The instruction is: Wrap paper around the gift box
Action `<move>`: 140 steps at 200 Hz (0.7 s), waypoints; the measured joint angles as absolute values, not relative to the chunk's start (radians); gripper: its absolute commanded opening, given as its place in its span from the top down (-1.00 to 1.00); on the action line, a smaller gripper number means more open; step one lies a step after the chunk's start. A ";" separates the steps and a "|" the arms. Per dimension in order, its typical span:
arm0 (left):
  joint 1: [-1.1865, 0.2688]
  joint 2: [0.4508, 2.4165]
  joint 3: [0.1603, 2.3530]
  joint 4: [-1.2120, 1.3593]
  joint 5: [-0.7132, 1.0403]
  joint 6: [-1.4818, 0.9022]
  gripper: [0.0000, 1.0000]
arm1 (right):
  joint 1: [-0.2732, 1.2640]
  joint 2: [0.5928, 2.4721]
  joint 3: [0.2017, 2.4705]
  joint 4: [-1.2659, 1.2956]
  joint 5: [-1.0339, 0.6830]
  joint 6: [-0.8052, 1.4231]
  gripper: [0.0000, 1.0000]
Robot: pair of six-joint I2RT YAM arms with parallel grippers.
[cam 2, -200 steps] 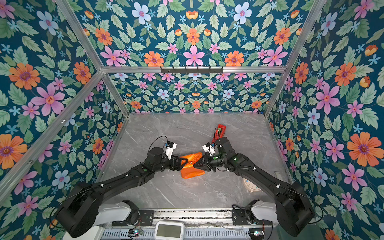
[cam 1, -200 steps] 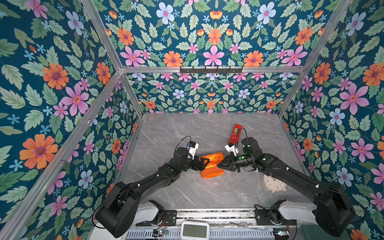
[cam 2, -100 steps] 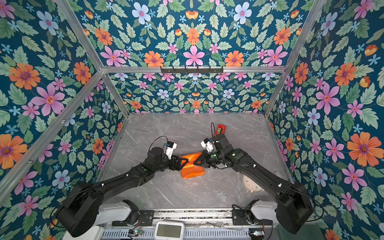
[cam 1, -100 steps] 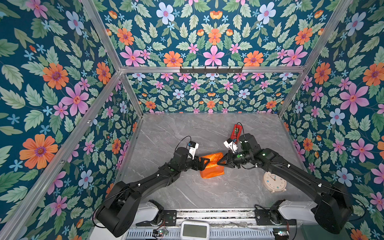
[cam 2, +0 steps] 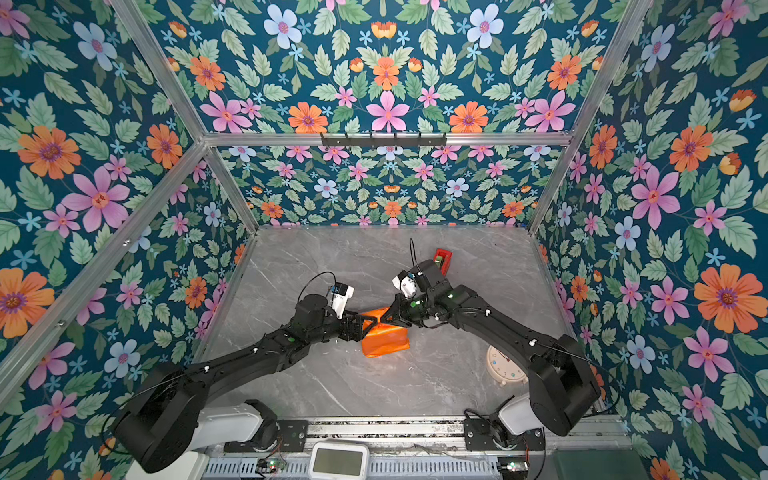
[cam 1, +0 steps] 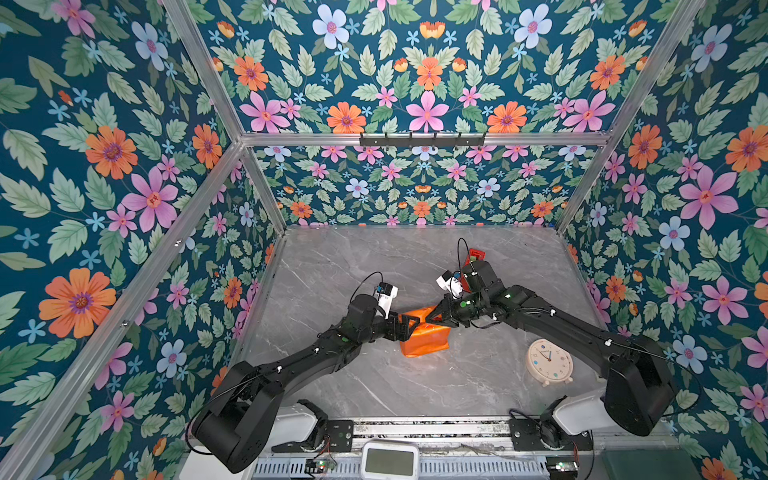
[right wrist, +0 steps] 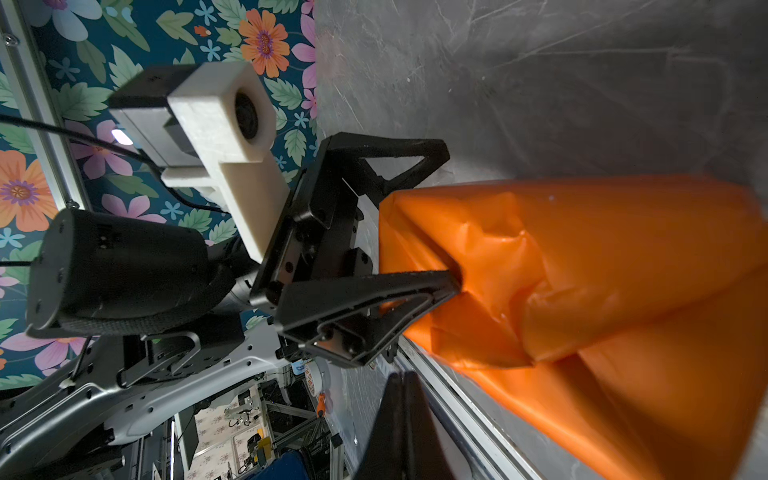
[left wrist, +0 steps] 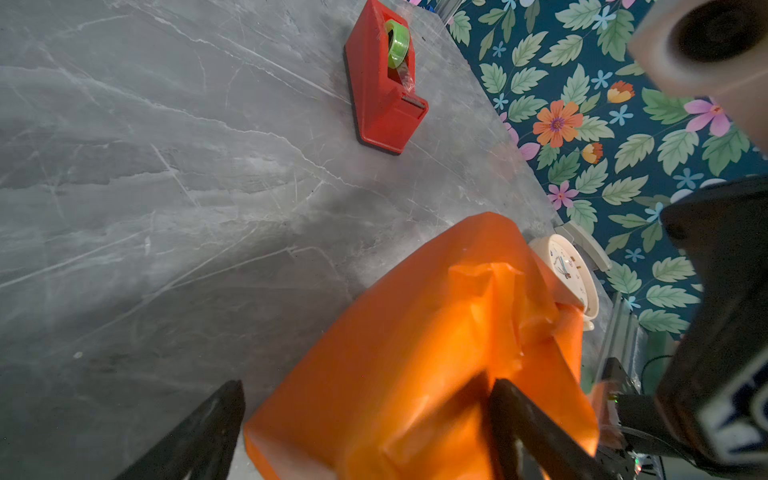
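Grey table [cam 1: 374, 270] | 1 paper [cam 1: 426, 338] | 1 dispenser [left wrist: 386, 91] | 1 clock [cam 1: 549, 360] | left tool [cam 1: 409, 328] wide | right tool [cam 1: 434, 316] closed, perhaps pinching paper

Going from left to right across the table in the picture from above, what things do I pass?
In a top view: orange paper → red tape dispenser → clock.

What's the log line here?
glossy orange paper: bundled, box unseen | left gripper: open, astride folded end | right gripper: shut at far edge, hold unclear
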State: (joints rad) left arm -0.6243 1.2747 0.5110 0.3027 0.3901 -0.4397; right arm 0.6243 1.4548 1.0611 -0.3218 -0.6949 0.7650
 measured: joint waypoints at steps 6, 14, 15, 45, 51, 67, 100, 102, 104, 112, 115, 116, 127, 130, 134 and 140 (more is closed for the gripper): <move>-0.625 1.271 0.511 0.299 0.389 -0.439 -0.87 | 0.624 1.455 1.064 -0.321 -0.690 0.764 0.95; -0.625 1.268 0.511 0.295 0.389 -0.439 -0.87 | 0.622 1.455 1.067 -0.321 -0.681 0.763 0.95; -0.626 1.268 0.511 0.294 0.388 -0.439 -0.87 | 0.622 1.455 1.068 -0.320 -0.679 0.763 0.94; -0.627 1.266 0.512 0.289 0.387 -0.439 -0.87 | 0.619 1.486 1.096 -0.336 -0.654 0.749 0.93; -0.627 1.266 0.512 0.289 0.387 -0.439 -0.87 | 0.620 1.496 1.102 -0.339 -0.653 0.747 0.93; -0.627 1.267 0.513 0.289 0.387 -0.439 -0.87 | 0.620 1.515 1.112 -0.348 -0.652 0.733 0.91; -0.627 1.266 0.513 0.288 0.386 -0.439 -0.87 | 0.621 1.544 1.129 -0.379 -0.654 0.723 0.90; -0.627 1.266 0.513 0.288 0.386 -0.439 -0.87 | 0.621 1.546 1.130 -0.380 -0.655 0.722 0.90; -0.627 1.266 0.513 0.288 0.386 -0.439 -0.87 | 0.621 1.549 1.131 -0.384 -0.655 0.721 0.90; -0.627 1.266 0.513 0.288 0.386 -0.439 -0.87 | 0.620 1.558 1.137 -0.395 -0.656 0.714 0.89; -0.627 1.266 0.513 0.288 0.386 -0.439 -0.87 | 0.620 1.562 1.140 -0.400 -0.656 0.711 0.89; -0.627 1.266 0.513 0.288 0.386 -0.439 -0.87 | 0.620 1.563 1.142 -0.402 -0.656 0.709 0.90; -0.627 1.266 0.513 0.287 0.385 -0.439 -0.87 | 0.613 1.577 1.154 -0.421 -0.663 0.694 0.89; -0.627 1.266 0.513 0.287 0.385 -0.439 -0.87 | 0.611 1.581 1.157 -0.424 -0.667 0.689 0.89; -0.627 1.265 0.513 0.287 0.385 -0.439 -0.87 | 0.607 1.584 1.159 -0.427 -0.670 0.683 0.89; -0.627 1.265 0.513 0.287 0.384 -0.439 -0.87 | 0.599 1.587 1.160 -0.430 -0.677 0.678 0.88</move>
